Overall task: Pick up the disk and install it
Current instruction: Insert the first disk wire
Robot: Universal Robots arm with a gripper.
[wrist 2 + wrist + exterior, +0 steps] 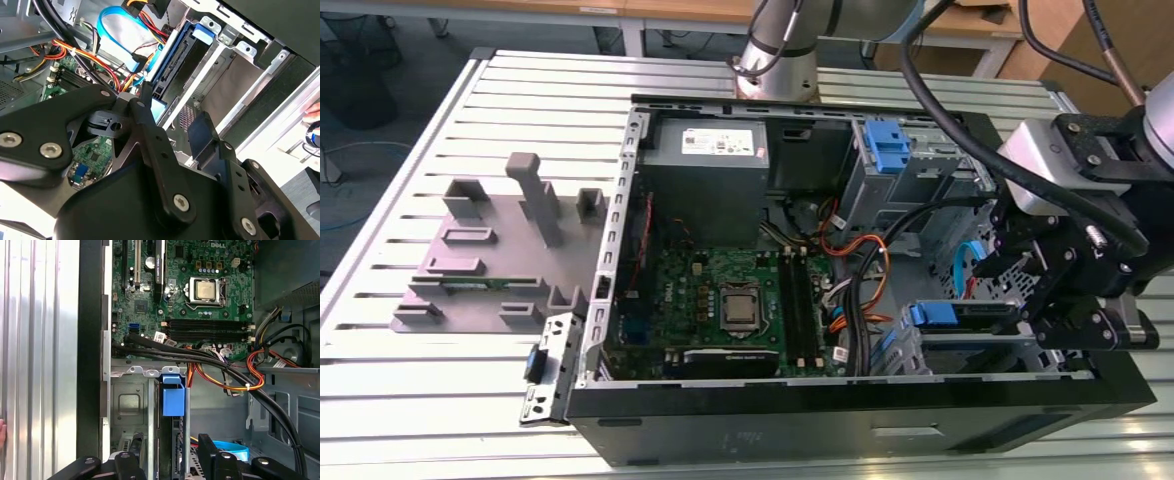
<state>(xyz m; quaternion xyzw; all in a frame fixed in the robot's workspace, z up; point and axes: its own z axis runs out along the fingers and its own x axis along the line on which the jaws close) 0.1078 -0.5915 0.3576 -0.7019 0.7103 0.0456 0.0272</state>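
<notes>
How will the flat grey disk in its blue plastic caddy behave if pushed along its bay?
The flat grey disk in its blue plastic caddy looks rigid, probably heavy for its size. Seated in the grey metal bay, it should slide, not tip. Its thin blue tab may flex.

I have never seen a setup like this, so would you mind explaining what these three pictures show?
The machine is a robot arm ending in a black gripper. The exterior view looks from off the arm at a slatted metal table bearing an open computer case and a grey fixture block. Both wrist views come from cameras riding on the arm, looking past the gripper into the case. The disk, in its blue caddy, stands in the drive bay beside the motherboard. The fingers stand apart on either side of the disk and, as far as the first wrist view shows, do not clamp it.
</notes>
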